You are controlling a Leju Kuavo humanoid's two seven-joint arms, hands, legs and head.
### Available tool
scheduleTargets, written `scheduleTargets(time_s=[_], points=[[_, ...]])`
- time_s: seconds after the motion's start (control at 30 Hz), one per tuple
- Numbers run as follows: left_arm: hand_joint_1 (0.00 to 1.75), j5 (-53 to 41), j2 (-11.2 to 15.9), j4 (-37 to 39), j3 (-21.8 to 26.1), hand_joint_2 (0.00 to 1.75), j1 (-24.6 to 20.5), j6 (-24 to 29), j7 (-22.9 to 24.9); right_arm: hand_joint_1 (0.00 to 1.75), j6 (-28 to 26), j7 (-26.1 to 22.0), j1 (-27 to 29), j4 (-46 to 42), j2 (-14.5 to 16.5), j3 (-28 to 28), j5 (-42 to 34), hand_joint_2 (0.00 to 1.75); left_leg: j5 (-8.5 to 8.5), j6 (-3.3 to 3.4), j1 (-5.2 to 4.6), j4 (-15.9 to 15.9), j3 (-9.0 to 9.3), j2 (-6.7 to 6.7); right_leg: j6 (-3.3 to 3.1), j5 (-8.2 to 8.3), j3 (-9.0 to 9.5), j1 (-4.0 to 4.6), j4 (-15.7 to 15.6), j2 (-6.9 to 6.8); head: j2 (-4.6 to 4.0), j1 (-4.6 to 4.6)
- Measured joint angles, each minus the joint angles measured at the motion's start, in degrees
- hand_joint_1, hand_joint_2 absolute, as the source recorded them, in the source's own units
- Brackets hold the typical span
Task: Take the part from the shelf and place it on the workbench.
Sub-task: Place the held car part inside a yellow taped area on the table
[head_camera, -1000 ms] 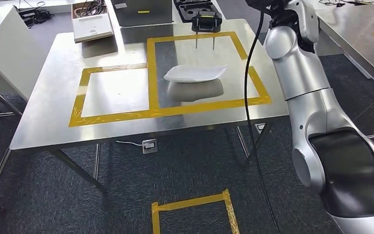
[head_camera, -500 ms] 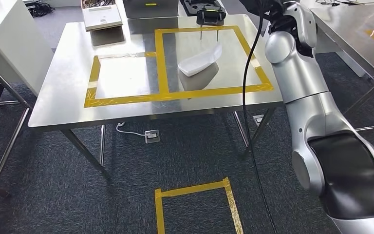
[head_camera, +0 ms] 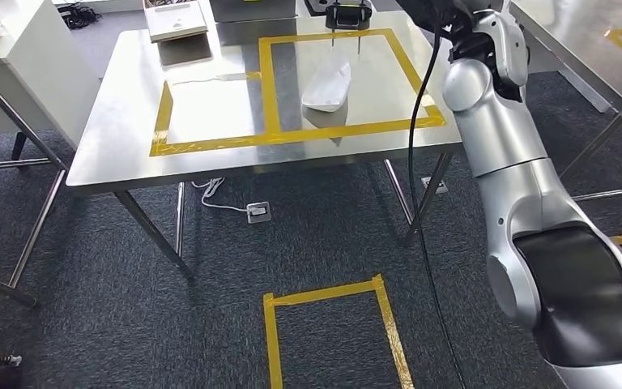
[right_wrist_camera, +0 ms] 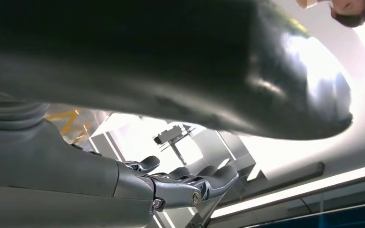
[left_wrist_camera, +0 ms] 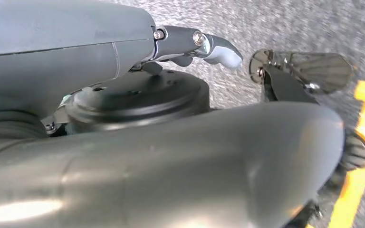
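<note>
The white curved part [head_camera: 327,83] lies on the steel workbench [head_camera: 210,166], inside the larger yellow tape square [head_camera: 345,130]. No hand touches it. My right arm [head_camera: 494,138] rises along the right side of the head view, up past the top edge. In the right wrist view my right hand [right_wrist_camera: 161,190] holds nothing; its fingers [right_wrist_camera: 204,178] stretch out, apart from the thick thumb [right_wrist_camera: 171,61]. In the left wrist view my left hand [left_wrist_camera: 138,99] hangs over the carpet, with its fingers [left_wrist_camera: 199,42] straight and nothing between them and the thumb [left_wrist_camera: 195,156].
A black device [head_camera: 348,12] and a flat box [head_camera: 176,18] sit at the workbench's far edge. A white cabinet [head_camera: 16,57] stands left, another steel table [head_camera: 599,40] right. A tape square [head_camera: 332,324] and a socket [head_camera: 259,212] mark the carpet. A person [right_wrist_camera: 349,7] is near.
The whole picture has shifted, so the camera has moved: the workbench now looks farther off and turned. The white part stays in the same tape square.
</note>
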Motion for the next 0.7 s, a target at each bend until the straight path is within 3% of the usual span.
scheduleTargets(time_s=[0.07,0.13,0.17,0.2,0.23,0.3,0.33,0.37,0.4,0.43,0.47,0.53,0.57,0.63,0.67,0.7], points=[[0.0,0.39,0.09,-0.01,-0.04,0.0,0.01,0.01,-0.08,0.0,-0.15,-0.29,0.0,0.05,-0.16,-0.03,0.04,0.0,-1.93,0.78,-0.21,-4.49,2.55,-0.13,0.87,0.89,-0.68,0.03,0.42,-0.07,0.0,0.04],[0.0,0.79,0.13,0.01,-0.03,0.0,0.12,0.02,-0.22,0.0,-0.2,-0.67,0.1,0.28,-0.28,-0.03,0.06,0.0,-1.45,2.23,-0.35,-4.87,1.94,-0.07,1.66,1.72,-0.76,-0.05,0.14,-0.08,-0.01,0.07],[0.0,0.96,0.13,0.02,-0.03,0.0,0.18,0.02,-0.27,0.0,-0.16,-0.84,0.15,0.47,-0.33,-0.02,0.06,0.0,-0.91,2.85,-0.32,-4.89,1.57,0.03,1.99,1.25,-1.0,-0.15,0.34,-0.02,-0.01,0.07],[0.0,1.11,0.14,0.03,-0.03,0.0,0.25,0.02,-0.36,0.0,-0.12,-0.97,0.19,0.71,-0.38,-0.02,0.06,0.0,-0.2,3.4,-0.24,-5.0,1.06,0.14,2.28,-0.42,-1.52,-0.2,1.5,0.05,-0.01,0.08],[0.0,1.22,0.15,0.04,-0.03,0.0,0.32,0.02,-0.43,0.0,-0.08,-1.1,0.24,0.96,-0.43,-0.02,0.06,0.0,0.61,3.8,-0.17,-5.1,0.34,0.25,2.49,-3.11,-2.31,-0.23,3.86,0.14,-0.01,0.09],[0.0,1.38,0.17,0.06,-0.03,0.0,0.5,0.02,-0.7,0.0,0.04,-1.32,0.38,1.49,-0.44,-0.02,0.06,0.0,2.22,4.18,-0.24,-5.09,-1.36,0.29,2.77,-9.05,-4.14,-0.19,11.26,0.24,-0.01,0.1],[0.0,1.44,0.18,0.06,-0.03,0.0,0.62,0.02,-0.85,0.0,0.1,-1.44,0.54,1.8,-0.44,-0.01,0.06,0.0,2.95,4.23,-0.29,-5.07,-2.28,0.29,2.83,-10.55,-4.65,-0.17,14.72,0.25,-0.01,0.1],[0.0,1.45,0.19,0.06,-0.03,0.0,0.76,0.02,-0.98,0.0,0.15,-1.58,0.76,2.13,-0.43,-0.01,0.06,0.0,3.65,4.23,-0.33,-5.04,-3.2,0.29,2.8,-10.67,-4.48,-0.15,16.87,0.26,-0.01,0.1],[0.0,1.46,0.2,0.06,-0.03,0.0,0.88,0.02,-1.07,0.0,0.19,-1.73,0.98,2.42,-0.43,0.0,0.05,0.0,4.33,4.18,-0.36,-5.02,-4.08,0.29,2.67,-9.74,-3.5,-0.11,17.28,0.27,-0.01,0.1],[0.0,1.46,0.2,0.06,-0.03,0.0,0.97,0.02,-1.11,0.0,0.16,-1.89,1.12,2.66,-0.42,0.0,0.03,0.0,5.0,4.11,-0.39,-5.01,-4.92,0.28,2.42,-8.35,-1.45,-0.04,15.55,0.29,-0.01,0.1],[0.0,1.46,0.2,0.06,-0.03,0.0,1.04,0.02,-1.13,0.0,0.1,-2.02,1.19,2.83,-0.41,0.0,-0.01,0.0,5.7,3.98,-0.42,-4.99,-5.65,0.26,2.0,-7.65,1.63,0.1,11.93,0.37,0.0,0.1],[0.0,1.46,0.19,0.05,-0.03,0.0,1.16,0.02,-1.13,0.0,-0.18,-2.27,1.27,3.02,-0.39,0.0,-0.2,0.0,6.92,3.44,-0.51,-5.12,-6.52,0.16,1.17,-8.38,7.39,0.55,3.86,0.49,-0.01,0.1],[0.0,1.49,0.2,0.06,-0.03,0.0,1.26,0.02,-1.14,0.0,-0.42,-2.44,1.33,3.14,-0.43,0.0,-0.34,0.0,7.51,3.06,-0.47,-5.32,-6.6,0.11,0.84,-9.11,8.94,0.78,1.3,0.55,-0.01,0.15],[0.0,1.61,0.22,0.08,-0.03,0.0,1.58,0.02,-1.17,0.0,-0.9,-2.91,1.75,3.49,-0.56,0.0,-0.66,0.0,8.68,2.2,-0.37,-6.06,-6.51,0.04,0.35,-8.51,9.02,0.91,0.15,0.56,-0.01,0.22],[0.0,1.73,0.29,0.1,-0.03,0.0,1.77,0.02,-1.24,0.0,-1.07,-3.09,2.06,3.76,-0.63,0.0,-0.81,0.44,8.61,1.86,-0.32,-6.11,-6.66,0.0,-0.03,-7.9,8.81,0.81,-0.25,0.48,-0.01,0.26],[0.0,1.88,0.37,0.12,-0.03,0.0,1.96,0.02,-1.31,0.0,-1.17,-3.22,2.54,4.03,-0.69,0.0,-1.03,0.87,7.48,1.58,-0.3,-5.46,-7.06,0.0,-0.46,-7.12,8.42,0.67,-0.55,0.39,0.0,0.23]])
